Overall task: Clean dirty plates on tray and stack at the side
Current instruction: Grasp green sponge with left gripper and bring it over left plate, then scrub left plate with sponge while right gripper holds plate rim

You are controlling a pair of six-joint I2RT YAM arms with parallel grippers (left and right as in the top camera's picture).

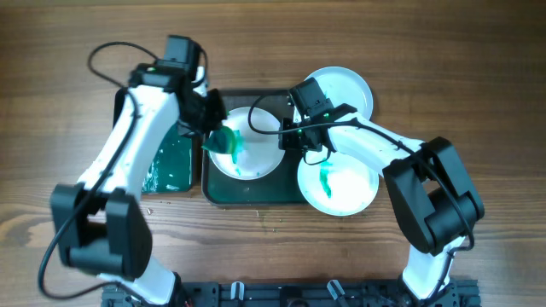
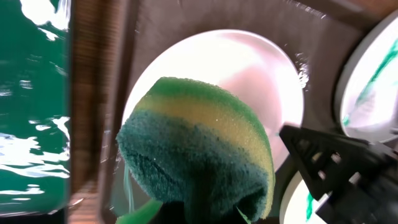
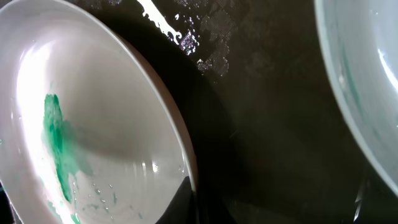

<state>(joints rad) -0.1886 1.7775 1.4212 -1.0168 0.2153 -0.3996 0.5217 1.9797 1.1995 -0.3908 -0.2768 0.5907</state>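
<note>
Brown wooden worktop (image 1: 68,68) lies all around. Left fingers (image 1: 210,128) are squeezed tight on a green-and-yellow sponge (image 2: 199,143), which sits right over the left side of the middle plate (image 1: 256,153) in the tray (image 1: 256,196). This arm is the closer one. Right fingers (image 1: 296,136) are at that plate's right rim — gripping or not, I cannot tell. Far plate (image 1: 345,85) and near plate (image 1: 345,192) wait to the right.

Wood table, side tray, sponge

A brown wood-grain table (image 1: 478,77) lay under everything. At its left sat a small dark tray (image 1: 173,164) — green base wet and glinting — and just right of it a bulging sponge (image 1: 223,141), banded green and yellow.
</note>
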